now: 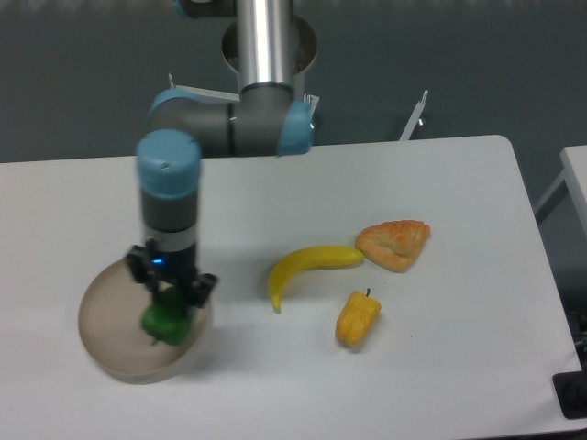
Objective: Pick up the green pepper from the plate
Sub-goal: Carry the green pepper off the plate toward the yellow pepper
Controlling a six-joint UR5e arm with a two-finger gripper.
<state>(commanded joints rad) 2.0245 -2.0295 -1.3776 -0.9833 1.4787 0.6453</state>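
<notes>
Setting: robotics lab or test cell. Evidence: an industrial arm [220,128] on a metal pedestal [271,41] is standing behind a plain white surface [459,183]; grey flooring is showing beyond. Toy food props are lying out as test pieces: banana [307,268], yellow-orange pepper [357,318], pastry [394,244].

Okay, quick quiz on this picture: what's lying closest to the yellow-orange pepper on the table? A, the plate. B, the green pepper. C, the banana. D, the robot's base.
C: the banana lies just up and left of the yellow-orange pepper, while the plate and the green pepper in the tool are far off at the left.
</notes>
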